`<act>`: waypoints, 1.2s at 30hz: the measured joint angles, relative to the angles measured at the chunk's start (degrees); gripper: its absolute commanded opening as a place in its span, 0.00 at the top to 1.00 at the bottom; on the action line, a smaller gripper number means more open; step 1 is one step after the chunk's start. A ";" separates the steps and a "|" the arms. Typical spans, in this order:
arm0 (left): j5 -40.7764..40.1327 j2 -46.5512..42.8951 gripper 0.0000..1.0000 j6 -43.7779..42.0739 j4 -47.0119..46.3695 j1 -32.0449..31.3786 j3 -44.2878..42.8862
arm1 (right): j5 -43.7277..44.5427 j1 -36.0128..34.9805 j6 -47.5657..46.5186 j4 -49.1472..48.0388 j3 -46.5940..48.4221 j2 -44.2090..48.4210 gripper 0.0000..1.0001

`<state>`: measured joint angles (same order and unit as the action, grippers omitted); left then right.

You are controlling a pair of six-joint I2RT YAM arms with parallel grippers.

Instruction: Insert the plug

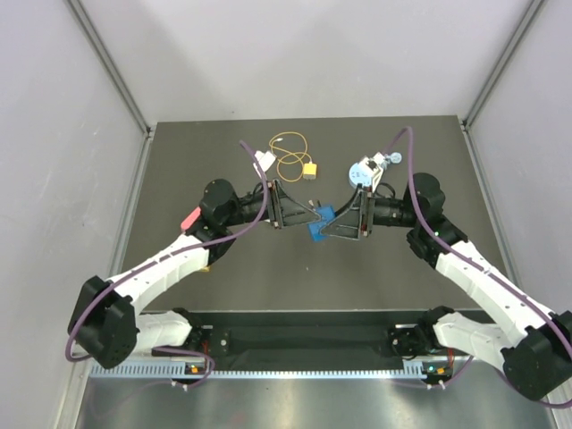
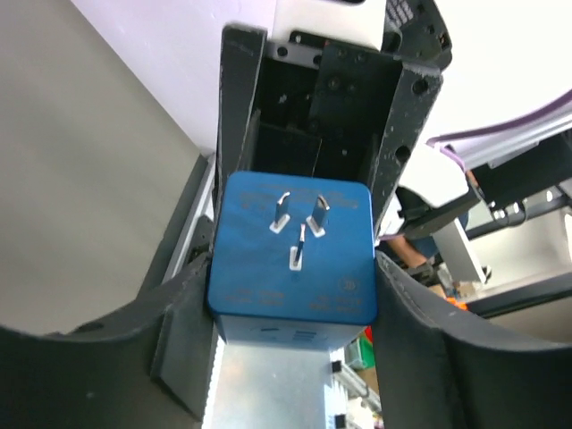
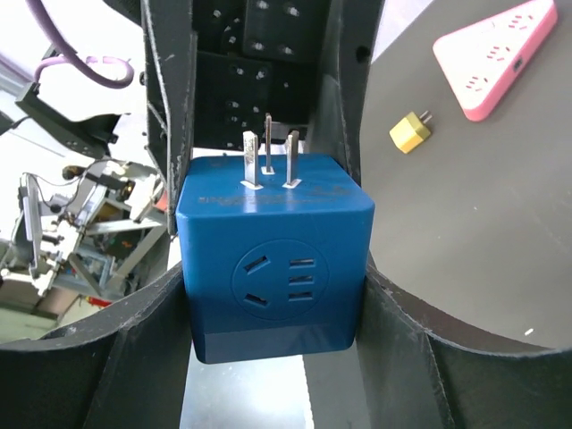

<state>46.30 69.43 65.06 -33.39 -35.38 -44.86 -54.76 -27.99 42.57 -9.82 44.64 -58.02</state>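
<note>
The plug (image 1: 309, 169), a small yellow connector on a thin looped yellow-orange wire (image 1: 290, 152), lies on the dark table (image 1: 223, 152) at the back centre, held by neither gripper. A blue adapter cube (image 1: 323, 214) with three metal prongs hangs between both arms above the table's middle. My right gripper (image 3: 273, 268) is shut on its sides, socket face toward the camera. My left gripper (image 2: 290, 290) meets it from the other side, with both fingers against the cube (image 2: 290, 259) and its prongs (image 2: 299, 223) facing the camera.
A pink power strip (image 3: 496, 54) lies on the table near a loose yellow block (image 3: 409, 132) with prongs; the strip (image 1: 191, 219) shows beside the left arm. A round white and blue object (image 1: 362, 172) sits behind the right gripper, and a white piece (image 1: 264, 161) left of the wire.
</note>
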 measured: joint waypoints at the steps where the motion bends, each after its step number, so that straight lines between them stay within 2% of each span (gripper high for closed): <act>1: 0.42 0.44 0.87 0.02 -0.70 0.02 0.04 | 0.28 0.04 0.09 0.59 0.04 0.00 0.59; 2: 0.48 0.66 0.97 0.17 -1.22 0.09 0.07 | 0.63 0.04 -0.02 0.98 0.11 0.00 0.54; 3: 0.63 1.01 1.00 0.55 -1.73 0.15 0.09 | 0.74 0.07 -0.02 1.42 0.22 0.02 0.48; 4: 0.74 1.36 1.00 0.83 -2.12 0.20 0.09 | 1.22 0.09 -0.50 2.60 0.50 0.15 0.36; 6: 0.39 1.90 1.00 1.31 -2.45 0.17 0.07 | 2.58 0.07 -2.14 5.55 1.33 0.70 0.24; 8: -0.68 2.05 1.00 2.84 -1.49 0.00 -0.02 | 5.55 -0.09 -6.16 9.55 2.86 1.46 0.17; 9: -1.42 2.05 1.00 3.69 -0.98 -0.11 -0.02 | 7.32 -0.13 -8.37 11.82 3.63 2.08 0.10; 10: -2.19 2.03 1.00 4.48 -0.50 -0.17 -0.04 | 9.03 -0.13 -10.12 13.35 4.17 2.73 0.09; 16: -7.69 1.40 1.00 10.80 4.79 -0.37 -0.15 | 23.21 -0.13 -21.90 20.65 4.35 12.02 0.04; 22: -11.85 0.87 1.00 21.51 4.48 -0.37 0.09 | 32.22 -0.52 -27.80 17.27 0.33 21.62 0.00; 30: -16.28 0.85 1.00 32.33 3.85 -0.42 1.40 | 38.56 -5.18 -29.59 7.48 -3.41 21.16 0.00; 36: -18.16 0.79 1.00 36.20 4.74 -0.42 2.32 | 46.16 -12.74 -31.87 4.11 -3.39 17.27 0.00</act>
<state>28.14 70.22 101.25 -28.64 -35.79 -42.54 -8.60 -40.73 10.70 -5.72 41.25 -40.75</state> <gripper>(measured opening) 0.670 0.996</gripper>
